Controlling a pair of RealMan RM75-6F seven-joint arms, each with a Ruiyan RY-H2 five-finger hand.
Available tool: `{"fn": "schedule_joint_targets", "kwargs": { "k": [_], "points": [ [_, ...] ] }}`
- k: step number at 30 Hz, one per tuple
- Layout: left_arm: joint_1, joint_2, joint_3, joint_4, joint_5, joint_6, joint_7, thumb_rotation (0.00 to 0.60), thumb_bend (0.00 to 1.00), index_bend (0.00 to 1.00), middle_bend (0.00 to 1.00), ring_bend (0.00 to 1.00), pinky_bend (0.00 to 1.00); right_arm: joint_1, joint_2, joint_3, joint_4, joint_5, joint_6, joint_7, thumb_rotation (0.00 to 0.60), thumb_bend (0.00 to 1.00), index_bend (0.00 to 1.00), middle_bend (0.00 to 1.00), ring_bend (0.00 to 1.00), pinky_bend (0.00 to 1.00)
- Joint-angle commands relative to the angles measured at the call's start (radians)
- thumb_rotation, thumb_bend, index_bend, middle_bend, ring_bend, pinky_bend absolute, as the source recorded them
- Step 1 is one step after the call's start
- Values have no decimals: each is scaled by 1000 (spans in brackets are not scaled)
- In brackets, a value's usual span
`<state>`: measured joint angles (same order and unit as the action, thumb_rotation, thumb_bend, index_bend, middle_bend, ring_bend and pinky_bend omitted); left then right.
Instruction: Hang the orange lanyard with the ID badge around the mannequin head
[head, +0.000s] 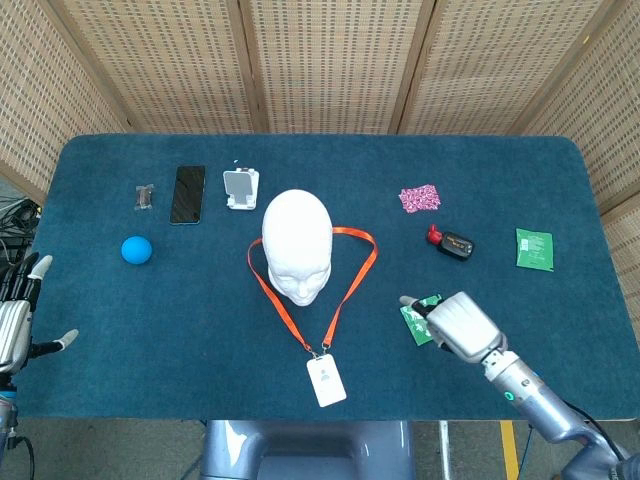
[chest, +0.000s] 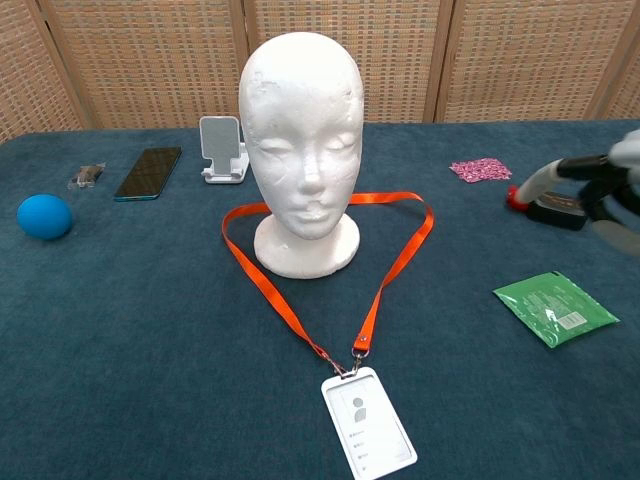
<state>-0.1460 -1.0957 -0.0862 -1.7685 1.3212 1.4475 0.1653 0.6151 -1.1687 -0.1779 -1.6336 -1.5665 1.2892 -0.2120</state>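
The white mannequin head (head: 298, 245) (chest: 303, 150) stands upright mid-table. The orange lanyard (head: 345, 290) (chest: 395, 270) lies flat on the cloth, its loop running round behind the head's base. The white ID badge (head: 326, 381) (chest: 368, 425) rests flat near the front edge. My right hand (head: 458, 325) (chest: 598, 195) hovers to the right of the badge, well apart from it, fingers spread and holding nothing; it is blurred at the chest view's edge. At the far left edge, off the table, my left hand (head: 15, 322) is open.
A blue ball (head: 136, 249), black phone (head: 187, 193), white phone stand (head: 240, 188) and small clear item (head: 146, 196) sit at the back left. A pink packet (head: 420, 198), black-and-red device (head: 452, 242) and two green packets (head: 533, 248) (chest: 555, 307) lie on the right.
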Motion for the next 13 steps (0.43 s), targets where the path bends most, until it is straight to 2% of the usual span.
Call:
{"fn": "schedule_joint_targets", "kwargs": {
  "k": [1,2,3,7,13],
  "points": [
    [10,-7,8,10,21,18,-5,600,0,0,0,0,0,-158,-2,6,129,0,162,56,600,103,98,257,216,309],
    [14,-11,11,16,33,27,-7,600,0,0,0,0,0,-185,5,7,113,24,169,63,600,12,40,106,70,125],
    [18,-14,13,23,42,35,-9,600,0,0,0,0,0,-211,16,8,87,51,180,73,600,0,6,21,3,25],
    [37,-23,19,47,61,64,-31,600,0,0,0,0,0,-283,36,24,23,82,245,77,600,0,0,0,0,0],
    [58,-23,22,73,72,85,-67,600,0,0,0,0,0,-338,44,49,13,82,283,94,600,0,0,0,0,0]
  ]
}}
